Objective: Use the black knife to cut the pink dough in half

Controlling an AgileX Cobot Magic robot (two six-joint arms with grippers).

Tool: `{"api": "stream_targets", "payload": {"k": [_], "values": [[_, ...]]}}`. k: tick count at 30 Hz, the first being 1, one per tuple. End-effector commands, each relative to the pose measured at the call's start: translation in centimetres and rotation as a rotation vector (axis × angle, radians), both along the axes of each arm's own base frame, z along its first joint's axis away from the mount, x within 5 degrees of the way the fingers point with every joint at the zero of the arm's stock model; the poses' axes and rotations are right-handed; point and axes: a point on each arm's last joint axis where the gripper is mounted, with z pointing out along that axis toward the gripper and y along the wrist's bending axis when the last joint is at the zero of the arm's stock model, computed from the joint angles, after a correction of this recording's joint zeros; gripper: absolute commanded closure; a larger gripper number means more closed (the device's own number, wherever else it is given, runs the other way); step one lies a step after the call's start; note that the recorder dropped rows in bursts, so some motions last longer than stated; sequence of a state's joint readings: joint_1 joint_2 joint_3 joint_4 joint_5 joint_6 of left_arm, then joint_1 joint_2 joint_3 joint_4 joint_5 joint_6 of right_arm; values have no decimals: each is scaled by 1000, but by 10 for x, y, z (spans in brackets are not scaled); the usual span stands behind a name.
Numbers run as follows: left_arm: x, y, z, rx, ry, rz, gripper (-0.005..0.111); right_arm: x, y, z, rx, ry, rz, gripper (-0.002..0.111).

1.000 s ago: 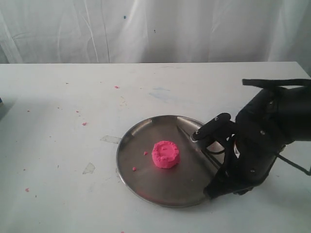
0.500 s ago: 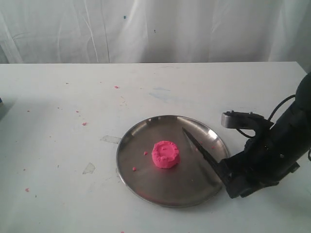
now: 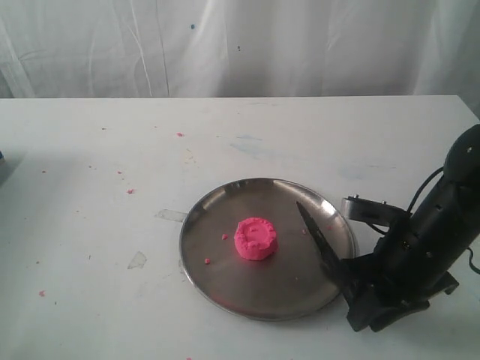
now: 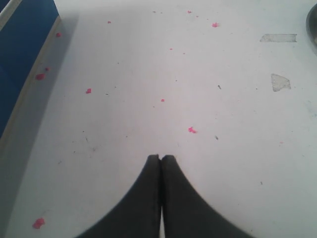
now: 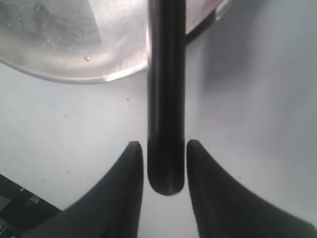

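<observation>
The pink dough point(image 3: 256, 239) sits whole mid-plate point(image 3: 225, 279), toward the tabletop's point(image 3: 112, 187) near edge. The black knife point(image 3: 319, 240) crosses the plate's right rim, its handle between the right gripper's point(image 5: 163, 148) fingertips (clamped or loose, I cannot tell). The left gripper point(image 4: 161, 158) is clenched.

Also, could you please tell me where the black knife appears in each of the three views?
Exterior view: the black knife slants over the right side of the steel plate, beside the pink dough.
Left wrist view: not in it.
Right wrist view: its handle lies between the fingertips of the right hand, reaching the plate's rim.
Shared landmark: the steel plate, in the exterior and right wrist views.
</observation>
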State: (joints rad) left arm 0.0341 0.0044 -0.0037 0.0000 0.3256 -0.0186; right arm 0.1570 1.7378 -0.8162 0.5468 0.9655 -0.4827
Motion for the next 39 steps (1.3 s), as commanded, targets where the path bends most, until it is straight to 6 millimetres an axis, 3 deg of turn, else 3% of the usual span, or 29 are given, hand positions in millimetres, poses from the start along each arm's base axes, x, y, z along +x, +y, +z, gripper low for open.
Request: {"api": "stream_targets", "payload": {"k": [1, 14, 24, 33, 39], "values": [[-1, 0, -3, -4, 19, 3, 107, 4, -2, -1, -4, -34, -12, 76], [-1, 0, -3, -4, 19, 3, 107, 7, -4, -2, -18, -71, -28, 76], [-1, 0, -3, -4, 19, 3, 107, 12, -19, 1, 28, -42, -138, 76], [-1, 0, -3, -4, 19, 3, 107, 11, -16, 4, 81, -25, -148, 76], [-1, 0, -3, -4, 19, 3, 107, 11, -16, 4, 78, -36, -142, 66]]}}
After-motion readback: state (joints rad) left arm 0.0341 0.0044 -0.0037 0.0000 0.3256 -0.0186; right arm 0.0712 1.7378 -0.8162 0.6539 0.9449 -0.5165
